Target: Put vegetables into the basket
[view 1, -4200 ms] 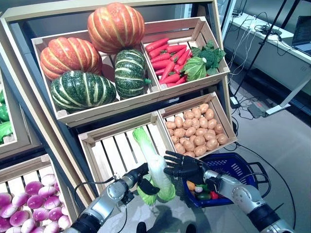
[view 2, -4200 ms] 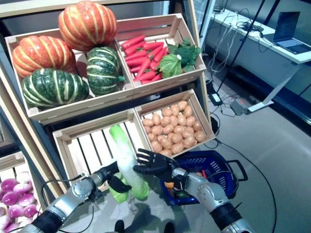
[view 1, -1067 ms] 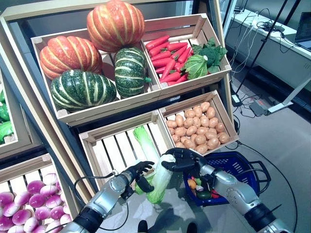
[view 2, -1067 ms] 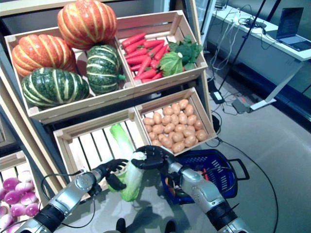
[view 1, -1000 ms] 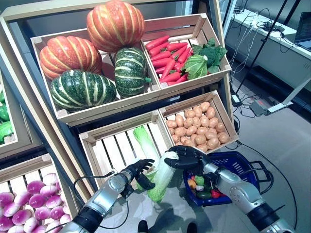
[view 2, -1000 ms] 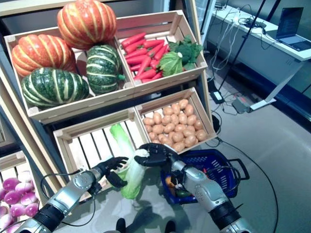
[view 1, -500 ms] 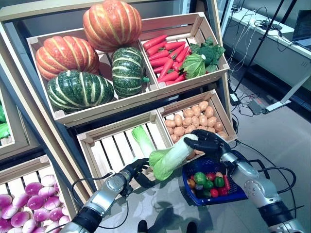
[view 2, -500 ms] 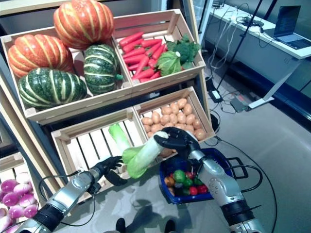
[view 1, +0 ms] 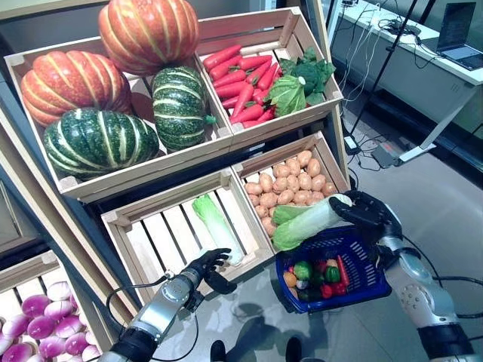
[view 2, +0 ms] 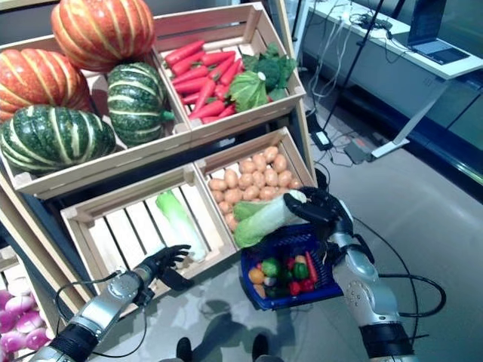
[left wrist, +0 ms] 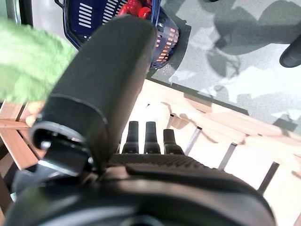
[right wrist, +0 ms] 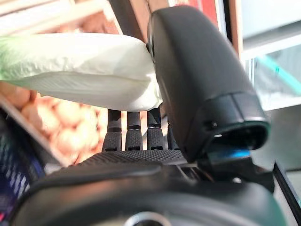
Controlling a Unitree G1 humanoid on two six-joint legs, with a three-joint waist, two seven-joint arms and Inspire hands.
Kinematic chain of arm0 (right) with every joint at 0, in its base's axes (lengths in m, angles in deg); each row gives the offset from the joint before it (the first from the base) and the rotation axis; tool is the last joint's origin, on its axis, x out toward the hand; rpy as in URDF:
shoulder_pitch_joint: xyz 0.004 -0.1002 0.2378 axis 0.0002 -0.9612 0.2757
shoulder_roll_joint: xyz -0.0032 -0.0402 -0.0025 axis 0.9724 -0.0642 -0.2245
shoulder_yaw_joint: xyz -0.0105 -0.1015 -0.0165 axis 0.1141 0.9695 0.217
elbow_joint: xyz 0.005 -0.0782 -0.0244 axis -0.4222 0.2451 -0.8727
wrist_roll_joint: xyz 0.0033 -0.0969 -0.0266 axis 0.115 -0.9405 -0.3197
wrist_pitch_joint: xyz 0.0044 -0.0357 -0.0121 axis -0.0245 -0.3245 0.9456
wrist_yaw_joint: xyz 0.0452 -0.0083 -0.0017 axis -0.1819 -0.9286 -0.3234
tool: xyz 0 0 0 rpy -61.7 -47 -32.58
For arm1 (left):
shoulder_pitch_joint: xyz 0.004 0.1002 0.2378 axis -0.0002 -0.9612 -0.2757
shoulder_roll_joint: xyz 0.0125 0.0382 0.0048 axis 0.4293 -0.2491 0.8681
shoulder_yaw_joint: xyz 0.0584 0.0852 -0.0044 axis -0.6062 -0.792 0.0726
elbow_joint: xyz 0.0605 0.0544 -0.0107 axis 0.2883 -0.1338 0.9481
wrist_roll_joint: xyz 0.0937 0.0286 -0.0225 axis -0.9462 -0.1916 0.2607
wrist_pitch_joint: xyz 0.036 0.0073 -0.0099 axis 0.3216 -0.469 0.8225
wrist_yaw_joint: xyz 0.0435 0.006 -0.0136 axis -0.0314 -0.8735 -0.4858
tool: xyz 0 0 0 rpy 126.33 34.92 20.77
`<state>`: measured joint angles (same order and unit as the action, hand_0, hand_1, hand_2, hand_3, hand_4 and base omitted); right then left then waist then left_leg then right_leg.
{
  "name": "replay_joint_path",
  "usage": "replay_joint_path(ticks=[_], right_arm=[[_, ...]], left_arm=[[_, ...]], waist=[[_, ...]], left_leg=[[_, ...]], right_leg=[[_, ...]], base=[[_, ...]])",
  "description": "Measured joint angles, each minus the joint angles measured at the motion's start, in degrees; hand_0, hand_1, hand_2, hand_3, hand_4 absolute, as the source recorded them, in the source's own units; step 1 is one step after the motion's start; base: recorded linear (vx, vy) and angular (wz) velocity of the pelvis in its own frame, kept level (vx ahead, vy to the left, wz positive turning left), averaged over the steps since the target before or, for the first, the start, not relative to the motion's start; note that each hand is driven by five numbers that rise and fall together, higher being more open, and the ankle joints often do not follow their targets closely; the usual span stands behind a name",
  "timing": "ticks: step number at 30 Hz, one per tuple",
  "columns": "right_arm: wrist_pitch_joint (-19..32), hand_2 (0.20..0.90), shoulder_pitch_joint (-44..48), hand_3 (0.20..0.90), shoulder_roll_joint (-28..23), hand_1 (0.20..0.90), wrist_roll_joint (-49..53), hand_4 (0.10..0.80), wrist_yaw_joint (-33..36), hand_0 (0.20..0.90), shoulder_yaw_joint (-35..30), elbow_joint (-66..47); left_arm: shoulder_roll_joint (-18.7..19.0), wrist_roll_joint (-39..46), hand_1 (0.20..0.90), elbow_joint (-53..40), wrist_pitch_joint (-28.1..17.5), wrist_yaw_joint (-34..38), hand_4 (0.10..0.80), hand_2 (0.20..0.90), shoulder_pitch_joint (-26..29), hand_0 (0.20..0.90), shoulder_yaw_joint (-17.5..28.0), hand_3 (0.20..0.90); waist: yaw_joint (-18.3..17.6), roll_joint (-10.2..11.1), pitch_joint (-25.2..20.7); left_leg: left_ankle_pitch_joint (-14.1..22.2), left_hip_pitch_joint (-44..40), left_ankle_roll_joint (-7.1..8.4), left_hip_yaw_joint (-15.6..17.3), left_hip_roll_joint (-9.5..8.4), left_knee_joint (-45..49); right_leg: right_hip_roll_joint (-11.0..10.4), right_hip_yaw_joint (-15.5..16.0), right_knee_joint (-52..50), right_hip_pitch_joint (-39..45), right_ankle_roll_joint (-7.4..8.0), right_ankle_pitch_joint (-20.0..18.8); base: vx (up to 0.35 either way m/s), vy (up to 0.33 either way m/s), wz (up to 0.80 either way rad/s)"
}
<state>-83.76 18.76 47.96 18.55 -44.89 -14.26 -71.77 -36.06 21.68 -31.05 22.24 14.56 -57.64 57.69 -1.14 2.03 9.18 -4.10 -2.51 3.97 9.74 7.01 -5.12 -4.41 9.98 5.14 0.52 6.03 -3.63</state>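
A long pale-green cabbage [view 1: 306,222] hangs tilted over the blue basket [view 1: 371,273], leafy end toward the shelves. My right hand [view 1: 368,213] is shut on its white stem end; in the right wrist view the thumb presses on the cabbage [right wrist: 80,66]. The basket stands on the floor below the potato crate and holds several small vegetables [view 1: 313,275]. My left hand [view 1: 205,265] is open and empty at the front edge of the slatted crate [view 1: 162,241]. A second cabbage [view 1: 216,226] lies in that crate.
Crates on the slanted shelf hold pumpkins [view 1: 98,139], carrots and greens [view 1: 264,75], and potatoes [view 1: 290,185]. Purple turnips [view 1: 30,324] fill a crate at the lower left. A desk [view 1: 407,64] with cables stands at the right, beyond grey floor.
My right hand has carried the cabbage to the right, from in front of the slatted crate to above the basket. My left hand has opened and let go of the cabbage, and is now empty by the crate. The camera has shifted.
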Motion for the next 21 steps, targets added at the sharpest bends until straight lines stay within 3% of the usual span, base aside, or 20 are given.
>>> replay_joint_path(ticks=[11, 21], right_arm=[[0.41, 0.3, -2.58, 0.3, -0.7, 0.3, 0.07, 0.4, 4.61, 0.3, -5.7, 0.16], [3.97, 0.3, -5.35, 0.3, -0.23, 0.3, 0.61, 0.4, 4.67, 0.3, -5.92, 1.47]], left_arm=[[0.02, 1.67, 0.9, 0.2, -0.12, 1.64, 0.8, 0.9, -0.48, 0.9, 0.77, 0.9], [0.13, 2.18, 0.9, 0.02, -0.48, 3.19, 0.8, 0.9, -0.54, 0.9, 2.45, 0.9]], waist=[[-1.23, 0.92, 1.8], [-2.73, 1.77, 2.8]], left_leg=[[0.13, 0.16, 0.02, 1.42, 0.07, 0.0], [0.23, 0.12, -0.04, 1.89, 0.08, 0.0]], right_leg=[[0.15, -1.5, -0.01, -1.03, -0.09, -0.32], [0.16, -2.03, 0.16, -1.25, -0.02, -0.41]], base=[[-0.013, -0.031, -0.07], [-0.024, -0.033, -0.03]])
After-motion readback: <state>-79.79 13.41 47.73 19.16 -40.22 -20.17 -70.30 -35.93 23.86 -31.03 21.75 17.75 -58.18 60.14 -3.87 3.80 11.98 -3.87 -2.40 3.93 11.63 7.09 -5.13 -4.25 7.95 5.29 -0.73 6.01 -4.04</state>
